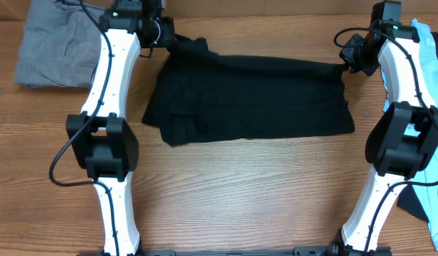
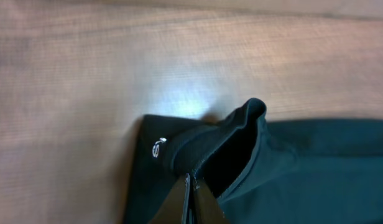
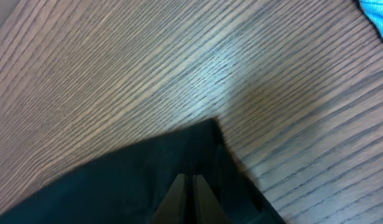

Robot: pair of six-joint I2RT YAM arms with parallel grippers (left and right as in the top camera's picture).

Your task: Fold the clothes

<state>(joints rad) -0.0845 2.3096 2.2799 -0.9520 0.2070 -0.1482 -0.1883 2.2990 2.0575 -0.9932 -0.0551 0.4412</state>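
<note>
Left gripper point(image 2: 190, 186): jaws fully closed, pinching a raised fold at one far corner of the black short-sleeved soft-fabric shirt point(image 1: 251, 96). A small white logo point(image 2: 158, 147) sits just left of the fingertips.

Right gripper point(image 3: 193, 186): jaws closed on the shirt's other far corner.

The shirt lies stretched between both grippers on the brown wooden table point(image 1: 240, 192). A grey folded garment point(image 1: 52, 46) lies outward of the left gripper, and a light blue shirt point(image 1: 436, 57) is just outward of the right.
</note>
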